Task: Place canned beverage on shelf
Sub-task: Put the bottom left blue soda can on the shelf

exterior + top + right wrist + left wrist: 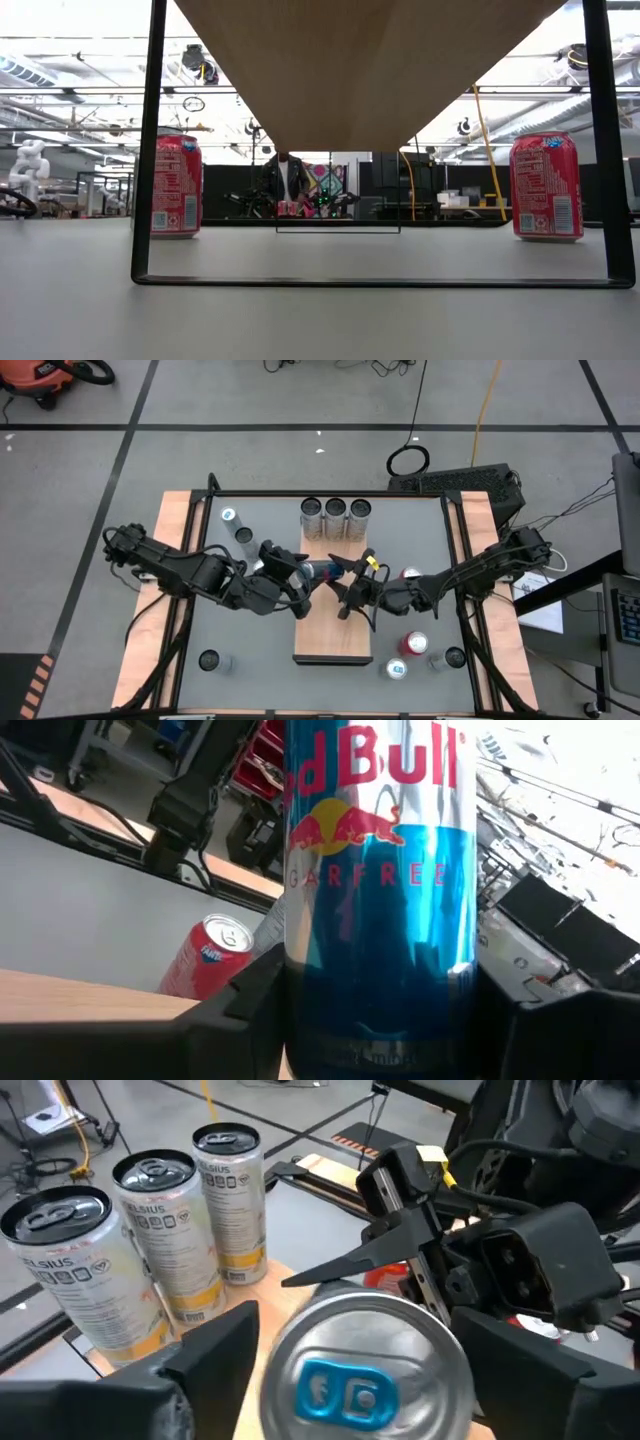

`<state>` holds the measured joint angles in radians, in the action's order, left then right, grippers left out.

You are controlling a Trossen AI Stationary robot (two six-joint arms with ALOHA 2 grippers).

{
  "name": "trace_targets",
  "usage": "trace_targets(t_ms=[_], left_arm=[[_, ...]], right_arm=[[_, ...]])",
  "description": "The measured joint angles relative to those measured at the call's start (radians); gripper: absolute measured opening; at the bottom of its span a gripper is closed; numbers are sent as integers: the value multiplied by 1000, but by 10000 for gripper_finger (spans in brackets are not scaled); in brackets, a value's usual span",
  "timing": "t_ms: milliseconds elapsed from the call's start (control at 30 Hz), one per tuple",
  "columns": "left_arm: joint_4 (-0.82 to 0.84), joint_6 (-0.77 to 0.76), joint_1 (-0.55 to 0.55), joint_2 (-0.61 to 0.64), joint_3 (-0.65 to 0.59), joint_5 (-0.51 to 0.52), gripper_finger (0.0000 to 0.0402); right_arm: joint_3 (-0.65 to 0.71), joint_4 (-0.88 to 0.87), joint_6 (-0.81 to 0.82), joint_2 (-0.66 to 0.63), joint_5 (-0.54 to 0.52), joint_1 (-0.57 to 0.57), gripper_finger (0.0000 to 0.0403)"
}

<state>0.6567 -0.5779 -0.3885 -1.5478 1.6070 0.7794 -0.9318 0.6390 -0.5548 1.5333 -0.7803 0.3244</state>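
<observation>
A blue-and-silver can (322, 569) hangs over the far half of the shelf (333, 644), lying on its side along the line between the two arms, tab end toward the left gripper (297, 572) and body toward the right gripper (352, 586). The right fingers (245, 1010) clasp the can's body, while the left fingers (215, 1350) flank its top, spread, apparently not pressing (a handover, by the look of it). Both arms reach inward across the bench (250, 660), and beyond the can three pale cans (335, 517) stand at the shelf's far end.
</observation>
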Motion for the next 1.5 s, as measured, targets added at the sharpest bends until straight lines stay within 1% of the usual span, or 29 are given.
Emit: trace_targets(t_ms=[67, 200, 400, 533, 633, 733, 833, 900, 967, 1067, 1167, 1233, 1333, 1433, 1500], left_arm=[[-5, 31, 0, 0, 0, 4, 341], [-68, 147, -6, 8, 0, 7, 353], [-113, 371, -41, 12, 35, 8, 355], [-102, 477, -77, 13, 37, 10, 355], [-86, 507, -111, 20, 37, 11, 355], [-75, 513, -152, 23, 37, 25, 355], [-49, 512, -191, 24, 37, 78, 355], [-20, 495, -214, 26, 37, 135, 355], [4, 435, -233, 26, 32, 185, 354], [52, 328, -257, 26, 15, 212, 354], [33, 305, -276, 21, -18, 240, 354], [-41, 321, -272, 13, -50, 242, 354], [-221, 400, -246, 9, -117, 220, 354], [-441, 502, -218, 8, -184, 160, 354], [-581, 564, -194, 7, -228, 87, 354]], right_arm=[[0, -7, 18, 0, -1, 0, 177], [0, -48, 74, 0, -2, 5, 177], [0, -126, 154, -1, -2, 29, 177], [0, -242, 243, -37, 8, 55, 177], [0, -365, 332, -97, 71, 75, 177], [0, -461, 407, -161, 155, 92, 177], [24, -494, 452, -217, 233, 107, 177], [74, -465, 472, -253, 285, 112, 177], [142, -393, 493, -277, 339, 112, 177], [251, -192, 510, -290, 430, 111, 177], [338, 49, 508, -290, 538, 111, 177], [374, 169, 495, -279, 582, 112, 178], [396, 256, 458, -260, 624, 111, 178], [396, 302, 422, -247, 627, 109, 178], [396, 320, 411, -238, 628, 107, 178]])
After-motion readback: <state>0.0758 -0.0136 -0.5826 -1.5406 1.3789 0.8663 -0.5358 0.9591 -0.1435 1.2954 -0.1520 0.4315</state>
